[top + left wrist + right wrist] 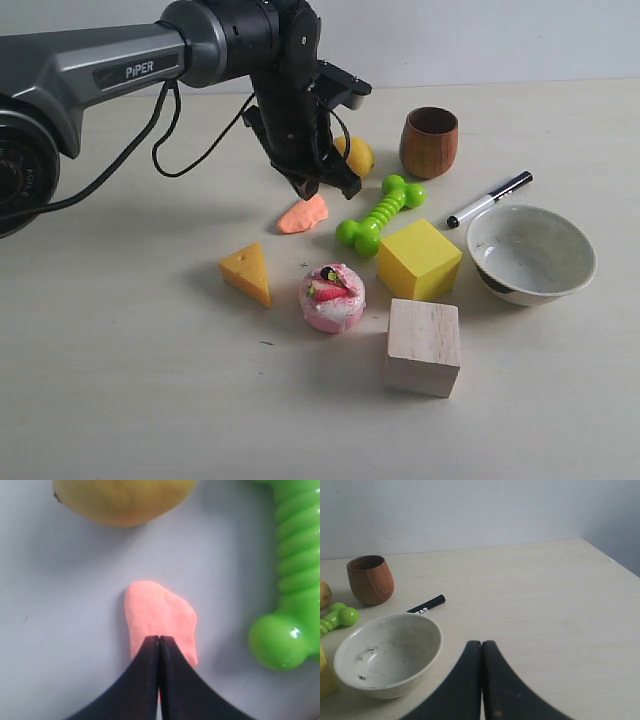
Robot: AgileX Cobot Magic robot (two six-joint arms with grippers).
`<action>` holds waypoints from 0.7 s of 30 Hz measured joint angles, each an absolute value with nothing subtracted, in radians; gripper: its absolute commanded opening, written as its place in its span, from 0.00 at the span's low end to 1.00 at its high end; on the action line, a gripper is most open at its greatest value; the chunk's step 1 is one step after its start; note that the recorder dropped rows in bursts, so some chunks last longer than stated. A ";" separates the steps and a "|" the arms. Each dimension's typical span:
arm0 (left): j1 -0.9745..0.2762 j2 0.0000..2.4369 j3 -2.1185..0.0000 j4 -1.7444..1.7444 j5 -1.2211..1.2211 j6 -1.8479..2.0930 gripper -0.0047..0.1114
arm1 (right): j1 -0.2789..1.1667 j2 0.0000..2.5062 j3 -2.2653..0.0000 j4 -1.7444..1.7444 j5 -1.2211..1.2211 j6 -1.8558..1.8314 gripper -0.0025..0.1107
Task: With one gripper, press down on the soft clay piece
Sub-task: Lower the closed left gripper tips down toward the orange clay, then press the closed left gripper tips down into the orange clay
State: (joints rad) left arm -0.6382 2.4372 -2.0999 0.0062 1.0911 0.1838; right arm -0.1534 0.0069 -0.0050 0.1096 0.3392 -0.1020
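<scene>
The soft clay piece [303,214] is a small flat salmon-orange lump on the table, left of the green bone toy. In the left wrist view the clay piece [159,620] lies straight under my closed black fingertips. My left gripper [318,189] [159,638] hangs from the grey PIPER arm, shut with nothing between its fingers, tips just over the clay's far end; contact cannot be told. My right gripper [481,643] is shut and empty, above bare table beside the white bowl; it does not show in the exterior view.
A lemon [357,155] sits behind the clay. The green bone toy [380,214], yellow cube [418,259], pink cake toy [332,297], wooden block [424,346], white bowl [530,252], wooden cup [429,142] and marker [490,199] crowd the middle and right half; the cheese wedge lies in the left half.
</scene>
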 measured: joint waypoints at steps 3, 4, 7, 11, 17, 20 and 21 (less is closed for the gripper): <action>-0.638 2.462 -2.100 0.000 1.093 0.184 0.04 | -0.153 0.007 -0.005 0.110 0.339 -0.102 0.02; -0.638 2.471 -2.100 0.000 1.095 0.184 0.04 | -0.153 0.007 -0.005 0.110 0.339 -0.102 0.02; -0.638 2.487 -2.101 0.000 1.097 0.184 0.04 | -0.153 0.007 -0.005 0.110 0.339 -0.102 0.02; -0.638 2.503 -2.114 0.000 1.105 0.184 0.04 | -0.153 0.007 -0.005 0.110 0.339 -0.102 0.02; -0.638 2.518 -2.125 0.000 1.118 0.184 0.04 | -0.153 0.007 -0.005 0.110 0.339 -0.102 0.02; -0.638 2.524 -2.127 0.007 1.122 0.182 0.04 | -0.153 0.007 -0.005 0.110 0.339 -0.102 0.02; -0.638 2.525 -2.127 0.009 1.124 0.180 0.04 | -0.153 0.007 -0.005 0.110 0.339 -0.102 0.02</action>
State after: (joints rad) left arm -0.6382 2.5246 -2.1272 0.0085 1.1241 0.1797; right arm -0.1534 0.0069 -0.0050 0.1096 0.3392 -0.1020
